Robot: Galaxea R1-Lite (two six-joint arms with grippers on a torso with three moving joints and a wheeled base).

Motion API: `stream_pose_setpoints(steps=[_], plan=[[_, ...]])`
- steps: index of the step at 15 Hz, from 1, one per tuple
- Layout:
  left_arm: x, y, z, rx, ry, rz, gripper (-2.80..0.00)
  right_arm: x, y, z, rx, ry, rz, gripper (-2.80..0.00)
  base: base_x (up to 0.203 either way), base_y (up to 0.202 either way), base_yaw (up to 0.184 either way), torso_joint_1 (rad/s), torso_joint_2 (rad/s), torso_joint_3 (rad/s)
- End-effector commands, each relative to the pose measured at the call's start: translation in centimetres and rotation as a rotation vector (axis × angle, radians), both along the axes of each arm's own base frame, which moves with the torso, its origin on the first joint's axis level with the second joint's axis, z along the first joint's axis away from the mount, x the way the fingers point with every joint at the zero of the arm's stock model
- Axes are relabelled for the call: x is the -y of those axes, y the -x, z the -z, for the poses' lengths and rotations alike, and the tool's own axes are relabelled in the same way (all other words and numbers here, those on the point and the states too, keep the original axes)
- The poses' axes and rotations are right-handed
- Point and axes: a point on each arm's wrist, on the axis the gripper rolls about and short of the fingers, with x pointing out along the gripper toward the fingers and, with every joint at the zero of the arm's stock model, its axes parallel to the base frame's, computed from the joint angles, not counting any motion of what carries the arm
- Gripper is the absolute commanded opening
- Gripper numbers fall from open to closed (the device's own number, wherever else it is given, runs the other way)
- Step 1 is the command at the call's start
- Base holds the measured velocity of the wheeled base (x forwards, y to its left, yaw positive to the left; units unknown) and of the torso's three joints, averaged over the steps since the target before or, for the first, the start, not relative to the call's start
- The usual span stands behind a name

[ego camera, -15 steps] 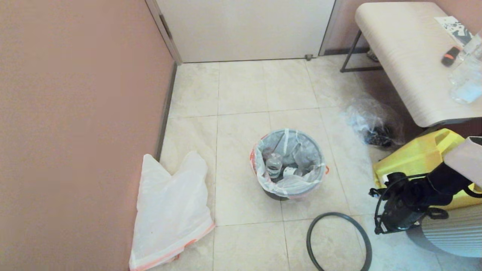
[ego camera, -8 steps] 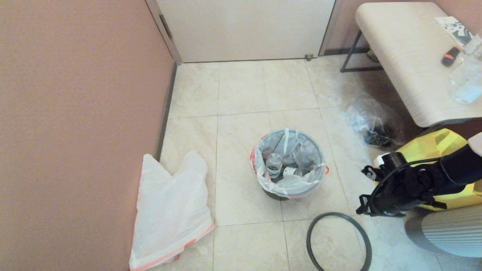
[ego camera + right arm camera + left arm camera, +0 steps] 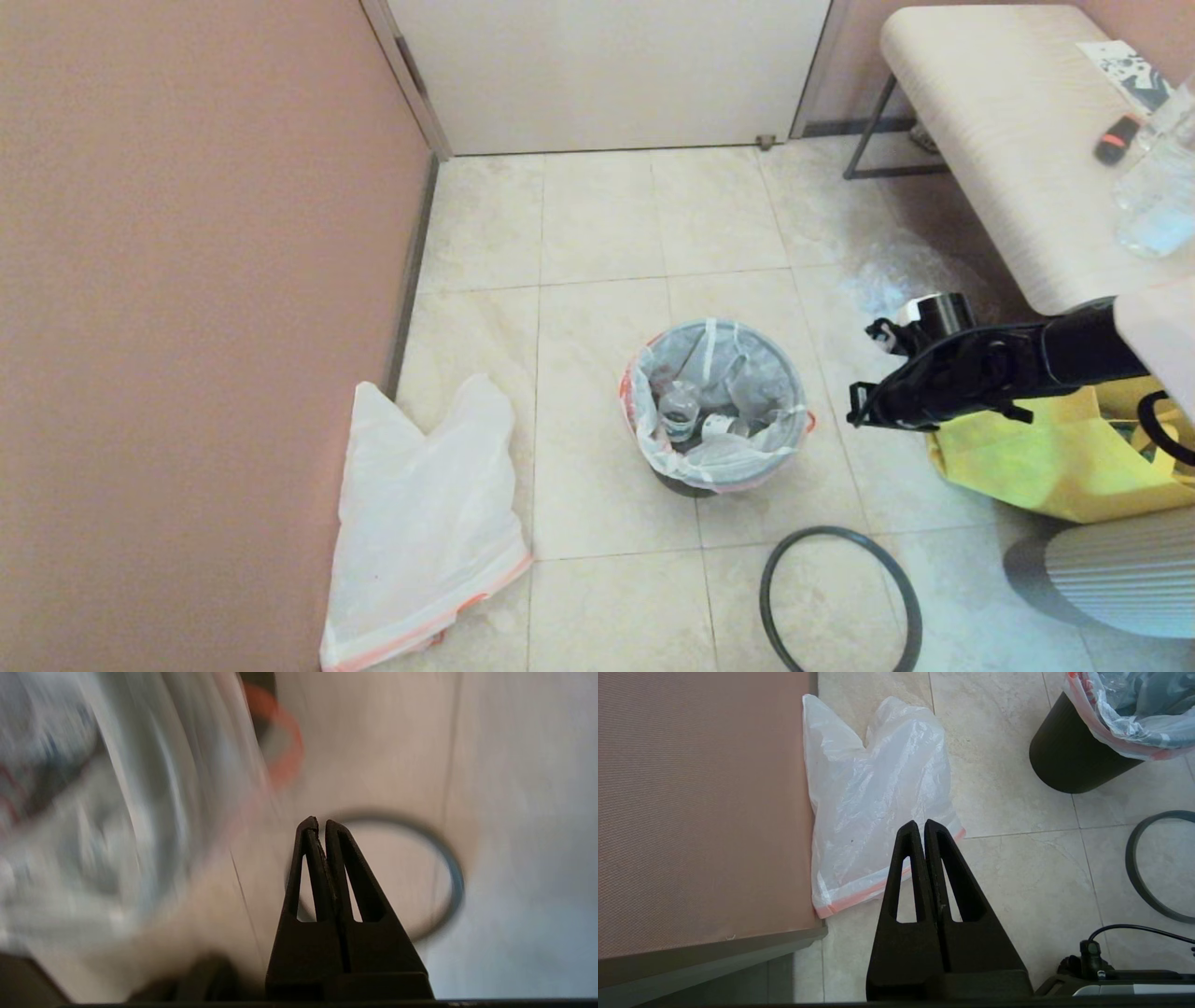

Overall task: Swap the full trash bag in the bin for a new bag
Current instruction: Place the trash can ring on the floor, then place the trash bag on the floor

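Right gripper: fingers pressed together, empty, raised just beside the bin. Full trash bag sits inside, rim folded over. Hoop lies off, freeing it. New bag beyond, below left gripper, likewise closed.

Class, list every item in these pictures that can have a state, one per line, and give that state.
Full trash bag: open, sitting in the bin, rim folded over its edge.
Bin: upright on the floor.
Hoop: off the bin, flat on the floor.
New bag: lying flat by the wall.
Right gripper: shut, empty, raised beside the bin.
Left gripper: shut, empty, above the new bag.
Yellow tote bag: on the floor.
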Motion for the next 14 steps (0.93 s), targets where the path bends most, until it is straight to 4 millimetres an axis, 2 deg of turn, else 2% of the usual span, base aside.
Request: stream_pose_setpoints(steps=[1,3,4,14], plan=[[0.0,0.0,0.0,0.0,0.0,-0.001,-2.8,-0.2,-3.2,2.3,0.019,-0.006,-0.003,-2.8,0.0,0.0,0.0,0.0,0.0,0.0],[0.0,0.0,0.0,0.0,0.0,-0.001,-2.8,-0.3,-5.0,4.2,0.023,-0.006,-0.008,-2.8,0.0,0.0,0.0,0.0,0.0,0.0],[0.0,0.0,0.0,0.0,0.0,-0.001,-2.8,-0.3,-5.4,4.8,0.027,0.005,-0.02,0.0,0.0,0.0,0.0,0.0,0.0,0.0],[0.0,0.0,0.0,0.0,0.0,-0.001,-2.8,-0.7,-6.5,6.6,0.046,0.034,-0.05,0.0,0.0,0.0,0.0,0.0,0.0,0.0]])
